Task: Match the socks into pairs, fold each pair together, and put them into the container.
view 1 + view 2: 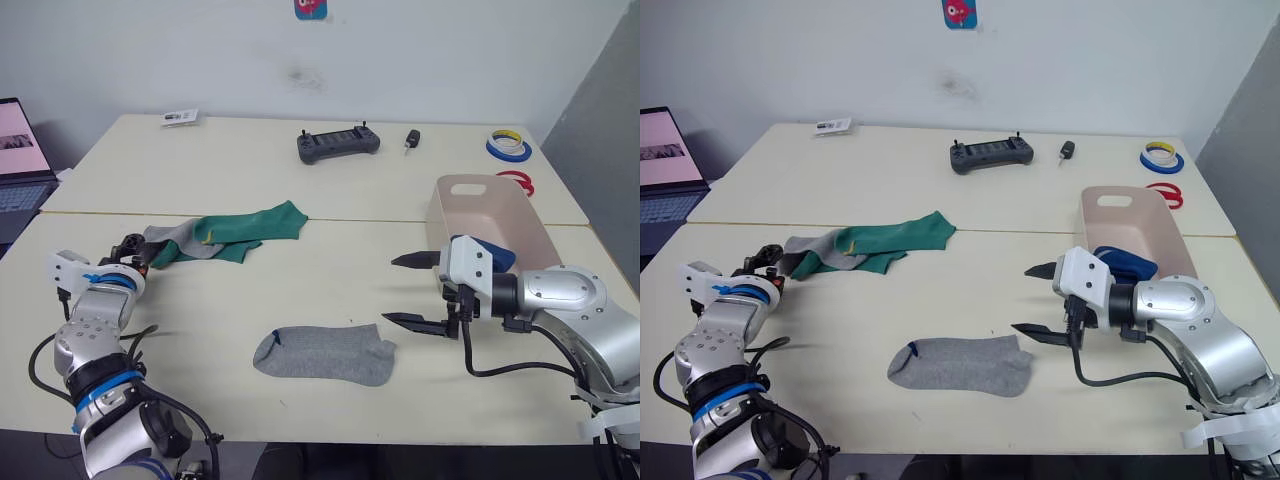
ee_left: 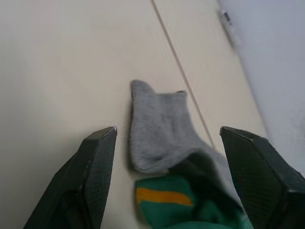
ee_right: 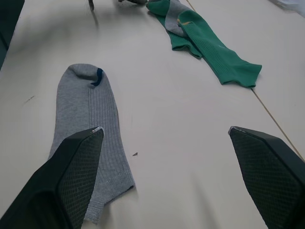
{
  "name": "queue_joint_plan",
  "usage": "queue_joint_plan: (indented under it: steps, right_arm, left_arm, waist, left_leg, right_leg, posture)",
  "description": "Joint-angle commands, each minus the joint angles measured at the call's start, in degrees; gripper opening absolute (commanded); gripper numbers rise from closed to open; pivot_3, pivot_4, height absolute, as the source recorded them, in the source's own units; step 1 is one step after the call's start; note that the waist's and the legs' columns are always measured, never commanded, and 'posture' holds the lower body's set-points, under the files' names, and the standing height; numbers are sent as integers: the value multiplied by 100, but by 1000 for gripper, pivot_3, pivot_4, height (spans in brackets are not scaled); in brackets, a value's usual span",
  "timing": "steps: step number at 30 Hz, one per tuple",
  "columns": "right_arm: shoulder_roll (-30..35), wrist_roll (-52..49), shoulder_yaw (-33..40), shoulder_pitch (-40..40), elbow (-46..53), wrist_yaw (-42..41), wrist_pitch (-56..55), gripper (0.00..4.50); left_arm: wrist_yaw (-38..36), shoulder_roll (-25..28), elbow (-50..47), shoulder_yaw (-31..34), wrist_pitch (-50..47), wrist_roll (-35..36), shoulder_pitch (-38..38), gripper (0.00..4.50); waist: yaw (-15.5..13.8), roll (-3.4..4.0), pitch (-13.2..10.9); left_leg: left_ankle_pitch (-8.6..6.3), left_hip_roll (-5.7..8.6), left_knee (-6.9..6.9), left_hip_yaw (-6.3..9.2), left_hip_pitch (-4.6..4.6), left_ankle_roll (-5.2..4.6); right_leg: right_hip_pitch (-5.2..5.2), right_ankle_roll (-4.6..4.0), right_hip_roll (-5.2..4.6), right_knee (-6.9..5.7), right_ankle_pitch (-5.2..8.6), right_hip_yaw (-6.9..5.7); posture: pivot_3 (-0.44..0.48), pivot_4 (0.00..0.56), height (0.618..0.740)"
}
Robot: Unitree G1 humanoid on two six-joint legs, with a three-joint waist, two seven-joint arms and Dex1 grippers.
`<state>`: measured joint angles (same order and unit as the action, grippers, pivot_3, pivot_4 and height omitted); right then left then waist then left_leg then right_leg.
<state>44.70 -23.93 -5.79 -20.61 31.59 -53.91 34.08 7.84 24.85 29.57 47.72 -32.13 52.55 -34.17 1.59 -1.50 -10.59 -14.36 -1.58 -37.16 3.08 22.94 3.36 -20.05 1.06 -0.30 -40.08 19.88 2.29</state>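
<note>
While right gripper (image 1: 418,290) hovers right of centre, fingers spread wide and gripping nothing, one grey sock (image 1: 325,353) lies flat at lower centre, just left of it. Left gripper (image 2: 167,157) sits at left edge, fingers also wide apart, straddling cuff of second grey sock (image 2: 159,129) without clamping. That sock is tangled under green socks (image 1: 250,227), left of centre. Container (image 1: 490,220) stands at right, dark blue sock (image 1: 1127,262) inside it. Background stuff: controller (image 1: 338,143), tape rolls (image 1: 508,146), laptop (image 1: 20,160) at far left.
</note>
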Motion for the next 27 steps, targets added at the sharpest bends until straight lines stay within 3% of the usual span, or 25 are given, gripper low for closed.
queue_joint_plan:
  steps: [1, 2, 6, 15, 27]
  right_arm:
    - [64, -46, 109, -37, 140, -25, -79, 4500]
    - [66, -51, 114, -35, 149, -21, -72, 4500]
    - [-39, -155, 185, -130, 170, 80, 2, 4500]
    - [-186, -542, 228, -517, 262, 263, 326, 4500]
    - [-371, -927, 266, -962, 241, 544, 715, 4500]
  left_arm:
    - [-62, 115, 210, -52, 53, -90, -125, 3606]
    - [-62, 131, 258, -53, 56, -99, -157, 3606]
    - [-116, 175, 433, -70, 111, -190, -247, 2795]
    - [-215, 233, 600, -81, 189, -320, -310, 34]
    - [-1017, 548, -54, -182, 415, -411, -149, 34]
  waist:
    - [0, 0, 0]
    - [0, 0, 0]
    - [0, 0, 0]
    - [5, 0, 0]
    - [5, -2, 0]
  left_leg:
    - [0, -1, 0, 0, -1, 0]
    - [0, 0, 0, -1, -1, 0]
    - [1, 0, 0, 0, -1, 2]
    - [1, -1, 1, -3, 0, 2]
    - [1, -2, 5, -1, 4, 3]
  right_leg:
    - [0, 0, 0, 0, 0, 0]
    - [0, 0, 0, -1, 0, 1]
    - [1, 0, 0, 0, 0, 0]
    - [-1, 0, -1, 1, 0, 0]
    - [-5, 0, -2, 4, 0, 0]
  posture:
    - [0, 150, 740]
    - [0, 150, 740]
    - [0, 150, 740]
    - [0, 150, 740]
    - [0, 150, 740]
